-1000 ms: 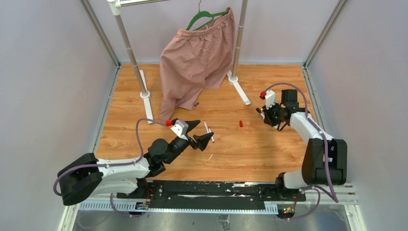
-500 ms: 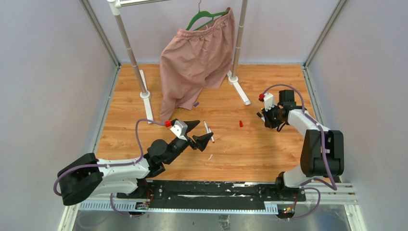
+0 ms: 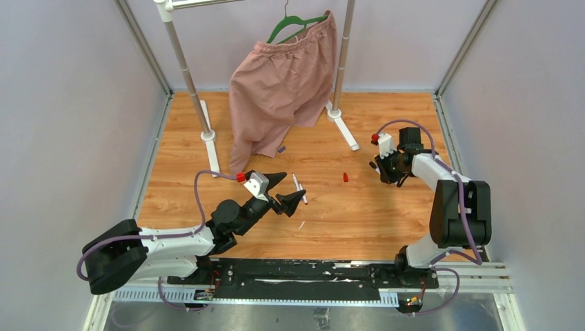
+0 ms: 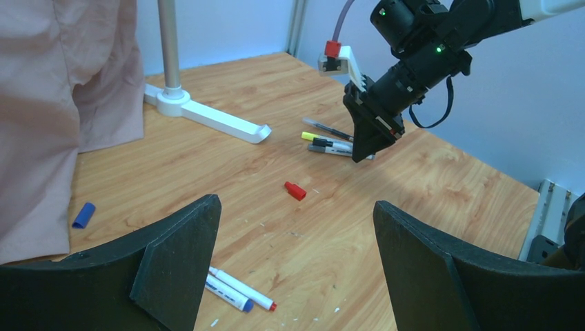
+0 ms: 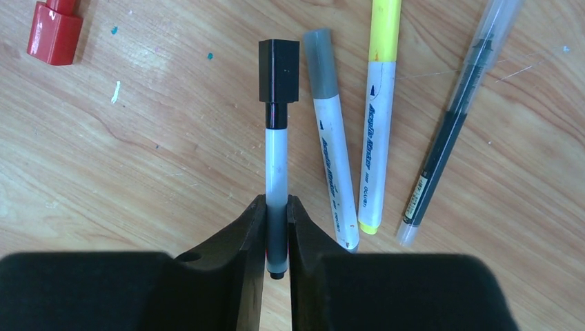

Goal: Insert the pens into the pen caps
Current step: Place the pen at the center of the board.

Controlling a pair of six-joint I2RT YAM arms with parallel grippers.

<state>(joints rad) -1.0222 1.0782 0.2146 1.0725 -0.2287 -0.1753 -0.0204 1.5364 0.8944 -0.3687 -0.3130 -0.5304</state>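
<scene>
Pen (image 5: 276,158), black-capped, lies between right gripper's (image 5: 276,204) fingers; pinched or loose, cannot tell; left gripper (image 4: 295,204) spread.

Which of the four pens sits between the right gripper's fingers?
The black-capped pen, leftmost; the grey-capped pen, yellow-capped pen and slim dark pen lie free beside it.
</scene>
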